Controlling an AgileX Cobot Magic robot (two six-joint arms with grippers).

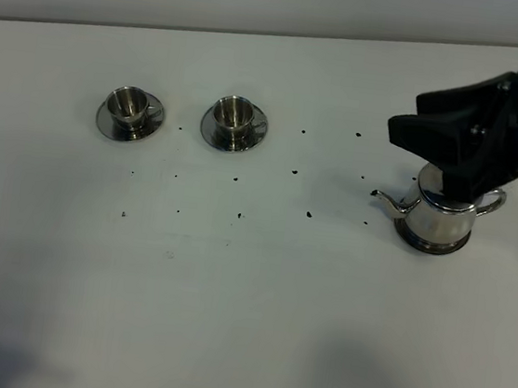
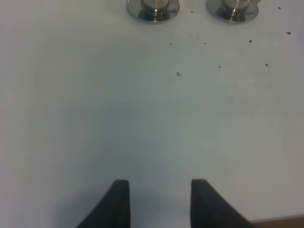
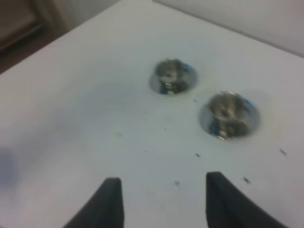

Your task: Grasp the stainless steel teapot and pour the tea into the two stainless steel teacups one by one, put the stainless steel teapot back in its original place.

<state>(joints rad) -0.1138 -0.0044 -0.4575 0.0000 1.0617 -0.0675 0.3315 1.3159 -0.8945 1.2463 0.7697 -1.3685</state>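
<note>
Right hand (image 3: 161, 183) above stainless steel teapot (image 1: 439, 219), fingers (image 3: 111, 199) apart.

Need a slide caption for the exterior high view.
Right gripper hovering over the stainless steel teapot; two stainless steel teacups on saucers farther left.

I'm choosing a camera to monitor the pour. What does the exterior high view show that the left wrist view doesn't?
Only exterior high: the stainless steel teapot, with the right tool over it. Only left wrist: the left tool, open. Both: the two teacups on saucers, cropped in the wrist view, and dark specks.
</note>
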